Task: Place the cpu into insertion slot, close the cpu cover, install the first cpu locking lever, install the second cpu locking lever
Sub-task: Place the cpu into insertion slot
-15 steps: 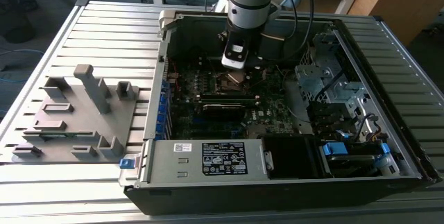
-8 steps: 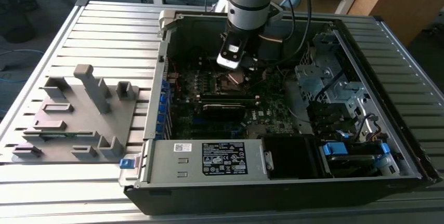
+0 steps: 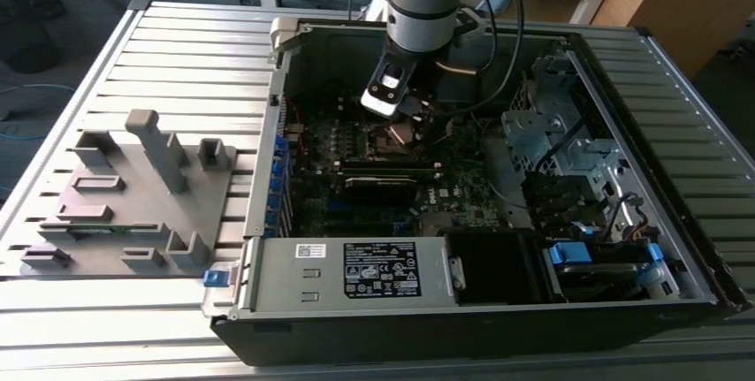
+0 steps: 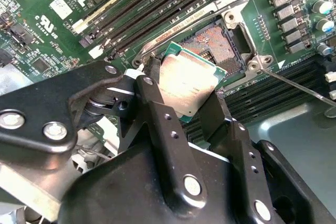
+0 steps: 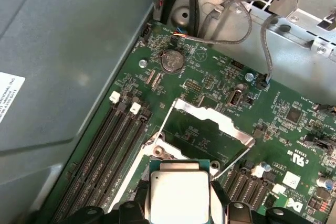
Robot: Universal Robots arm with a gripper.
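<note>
Holding: jaws pinch flat silver-grey square cpu (image 4: 189,85), seemingly tilted.
Place: over the square black insertion slot (image 4: 218,45).
Risk: tilted seating may bend slot contacts.

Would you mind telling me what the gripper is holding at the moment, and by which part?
The gripper holds the chip by two opposite edges, one jaw on each side, over the open socket.

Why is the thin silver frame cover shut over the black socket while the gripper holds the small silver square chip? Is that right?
Not quite. The thin silver frame cover stands open, not shut, in the first wrist view. The gripper does hold the small silver square chip.
</note>
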